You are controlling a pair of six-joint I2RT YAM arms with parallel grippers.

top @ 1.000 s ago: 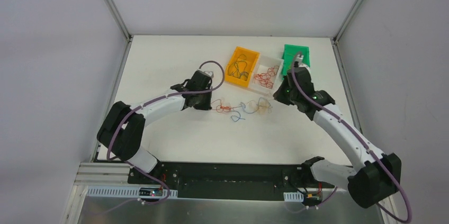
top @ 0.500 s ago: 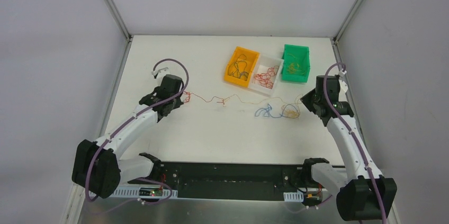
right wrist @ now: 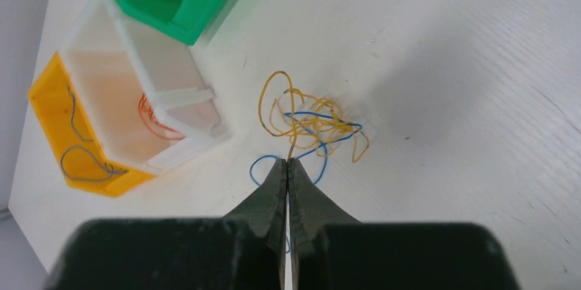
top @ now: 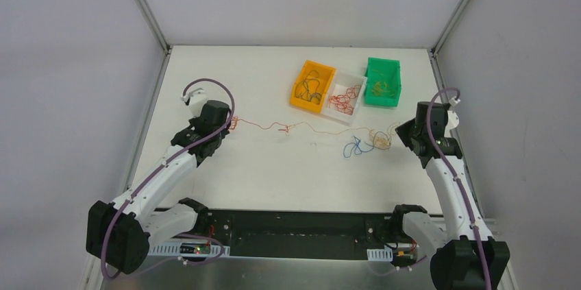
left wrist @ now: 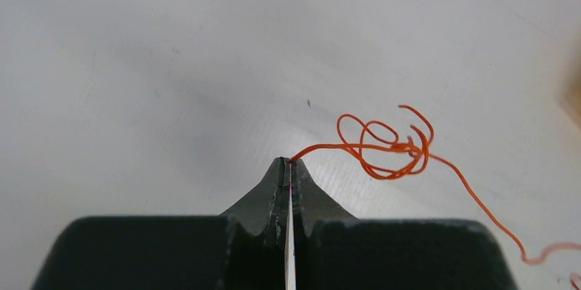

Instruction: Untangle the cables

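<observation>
Top view. Fine cables [top: 294, 127] drawn out in a thin line from left to right across the middle of the white tabletop [top: 274, 187]. At the left end, left hand [top: 230, 124], closed on the orange strand [top: 264, 126], with a small knot partway along it. At the right end, right hand [top: 397, 132], closed at the edge of a yellow clump [top: 378, 140], with a blue strand [top: 353, 147] just left of it. On the far side, three bins in a row, each with loose wires inside: orange bin [top: 317, 64], white bin [top: 349, 75], green bin [top: 382, 61].

Left wrist view. Fingers pressed flat together, no gap, with the end of the orange strand nipped at the very tips. Just beyond, a loose curl [left wrist: 390, 149] of several loops, then a single line trailing off to the right.

Right wrist view. Fingers pressed together on one yellow strand leading in from the clump. Blue threaded through the yellow loops, some of it under the fingertips. Bins off to one side, apart from the clump.

Handling, as a judgement. Almost weightless, hair-thin, limp yet springy; likely to curl back once released and to slip from a loose pinch. Probably easy to kink or tighten into a harder knot under a strong pull. Best taken at a free end or a bare single stretch, right at the fingertips, not in the middle of the loops.
</observation>
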